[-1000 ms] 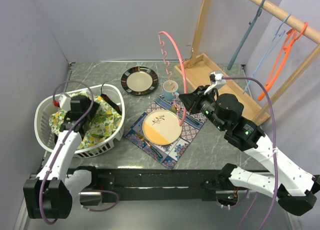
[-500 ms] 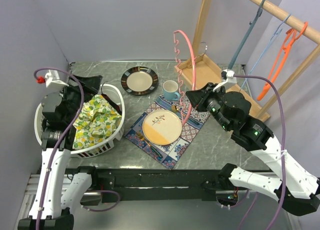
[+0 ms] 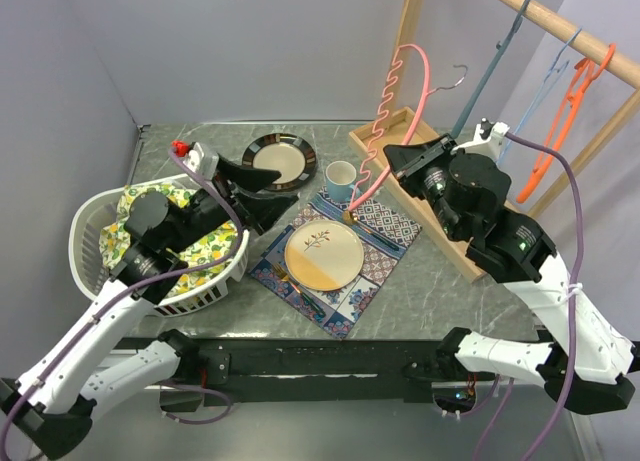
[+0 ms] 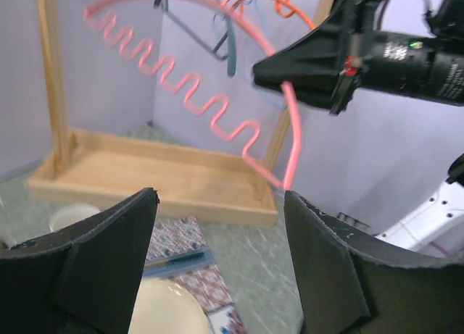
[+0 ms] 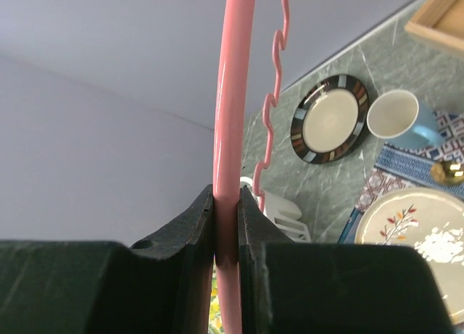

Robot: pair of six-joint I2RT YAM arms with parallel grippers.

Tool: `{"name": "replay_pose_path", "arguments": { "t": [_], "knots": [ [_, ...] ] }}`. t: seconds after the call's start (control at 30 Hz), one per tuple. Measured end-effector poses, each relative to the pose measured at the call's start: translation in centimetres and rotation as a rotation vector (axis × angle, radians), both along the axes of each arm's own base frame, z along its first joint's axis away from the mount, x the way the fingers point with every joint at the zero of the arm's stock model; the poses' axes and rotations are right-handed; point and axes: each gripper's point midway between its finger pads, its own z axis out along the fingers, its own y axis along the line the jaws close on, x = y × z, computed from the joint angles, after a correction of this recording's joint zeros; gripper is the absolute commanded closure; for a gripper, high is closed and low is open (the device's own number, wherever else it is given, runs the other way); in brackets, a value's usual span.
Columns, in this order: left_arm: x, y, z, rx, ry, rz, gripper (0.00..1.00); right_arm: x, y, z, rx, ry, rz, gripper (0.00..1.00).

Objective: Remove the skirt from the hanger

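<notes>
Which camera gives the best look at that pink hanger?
The top external view: the whole pink hanger shows, held by the right gripper. The left wrist view shows most of it; the right wrist view only a clamped stretch.

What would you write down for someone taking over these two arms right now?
Right claw: shut on the pink hanger, which is held up in the air and is bare.
Left claw: open and empty, facing the hanger.
Skirt: the yellow lemon-print cloth lying in the white basket.
Done: the skirt looks to be off the hanger.
Left: probably only to set the hanger down.
</notes>
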Motion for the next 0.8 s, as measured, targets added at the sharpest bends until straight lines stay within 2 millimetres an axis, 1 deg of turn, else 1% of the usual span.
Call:
{"name": "replay_pose_path", "arguments": {
  "t": [0.07, 0.1, 0.13, 0.2, 0.37, 0.47, 0.67, 0.77, 0.8],
  "knots": [
    [-0.4, -0.9, 1.7, 0.019, -0.089, -0.007, 0.23, 0.1, 0.1, -0.4, 0.023, 0.027, -0.012, 1.0],
    [-0.6, -1.3, 2.3, 0.029, -0.122, -0.01, 0.22, 0.1, 0.1, -0.7, 0.032, 0.04, -0.018, 1.0],
    [-0.7, -1.9, 2.6, 0.041, -0.154, -0.012, 0.21, 0.1, 0.1, -0.8, 0.039, 0.048, -0.021, 1.0],
    [-1.0, -3.1, 2.8, 0.071, -0.204, -0.019, 0.2, 0.1, 0.1, -1.0, 0.06, 0.061, -0.027, 1.0],
    [-1.8, -6.1, 1.9, 0.164, -0.298, -0.04, 0.18, 0.2, 0.1, -0.9, 0.096, 0.069, -0.036, 1.0],
    [-1.6, -7.7, 1.1, 0.221, -0.343, -0.029, 0.18, 0.2, 0.4, -0.7, 0.107, 0.062, -0.023, 1.0],
    [-0.8, -10.2, -0.8, 0.319, -0.391, 0.005, 0.19, 0.1, 0.8, -0.3, 0.123, 0.055, -0.007, 1.0],
    [-1.0, -11.4, -1.1, 0.356, -0.423, 0.022, 0.25, 0.2, 0.8, -0.4, 0.126, 0.059, -0.007, 1.0],
    [-1.1, -11.8, -0.9, 0.364, -0.436, 0.029, 0.33, 0.2, 0.8, -0.4, 0.129, 0.06, -0.007, 1.0]
  ]
}}
